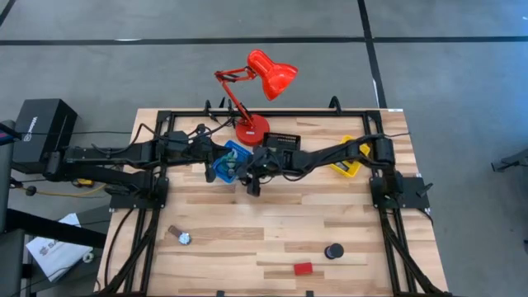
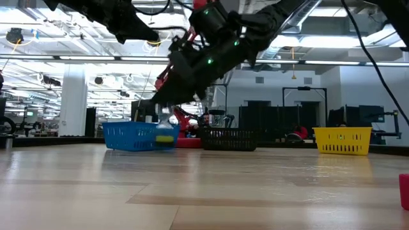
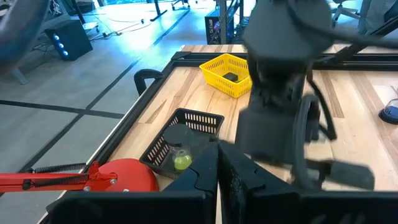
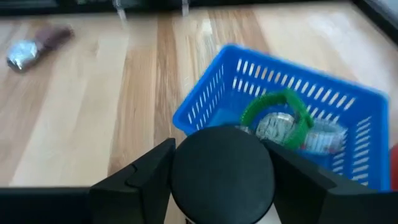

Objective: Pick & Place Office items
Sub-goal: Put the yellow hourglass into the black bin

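Wooden table point(image 1: 247, 223), light planks: blue bin point(image 1: 228, 161), black bin point(image 1: 285, 142), yellow bin point(image 1: 346, 159), red lamp base point(image 1: 252, 128) (far edge); black cylinder point(image 1: 333, 250), red block point(image 1: 304, 268), foil-tipped item point(image 1: 180, 236).

A black cylinder point(image 4: 222, 165) is held between the fingers of the right gripper point(image 4: 222, 186), just beside the blue bin. Another black cylinder point(image 1: 333, 250) is stood upright near the table's front, with a red block point(image 1: 304, 268) just beside it.
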`<action>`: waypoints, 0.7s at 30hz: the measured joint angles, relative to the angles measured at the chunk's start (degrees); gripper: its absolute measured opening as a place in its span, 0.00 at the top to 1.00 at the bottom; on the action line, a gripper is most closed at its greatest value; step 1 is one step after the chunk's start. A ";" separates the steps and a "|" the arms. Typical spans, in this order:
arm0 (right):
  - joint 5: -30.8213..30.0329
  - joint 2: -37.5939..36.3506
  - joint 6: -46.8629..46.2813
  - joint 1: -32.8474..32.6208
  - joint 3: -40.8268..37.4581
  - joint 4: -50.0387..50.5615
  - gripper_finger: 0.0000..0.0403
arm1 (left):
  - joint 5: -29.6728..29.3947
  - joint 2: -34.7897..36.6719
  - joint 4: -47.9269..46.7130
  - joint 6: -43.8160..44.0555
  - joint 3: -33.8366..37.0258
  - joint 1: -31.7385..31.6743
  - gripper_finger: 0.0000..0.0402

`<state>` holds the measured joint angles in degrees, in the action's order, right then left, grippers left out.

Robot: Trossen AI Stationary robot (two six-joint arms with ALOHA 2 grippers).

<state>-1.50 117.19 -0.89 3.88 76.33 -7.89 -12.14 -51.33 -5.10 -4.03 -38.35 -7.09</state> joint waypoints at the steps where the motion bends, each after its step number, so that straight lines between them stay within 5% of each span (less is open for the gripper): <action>1: 0.00 -0.95 0.00 0.01 0.01 1.67 0.48 | 0.01 0.00 -0.02 0.00 0.00 0.00 0.99; 9: -0.31 -13.22 2.17 -0.08 -0.03 18.84 0.47 | 0.02 0.00 -0.03 0.00 -0.02 -0.02 0.99; 21: -14.15 -38.82 1.93 -0.09 -2.55 45.63 0.49 | 0.00 0.00 0.00 0.00 -0.02 0.00 0.99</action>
<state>-15.65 78.36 1.04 3.79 73.77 37.74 -12.14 -51.33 -5.11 -4.03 -38.37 -7.10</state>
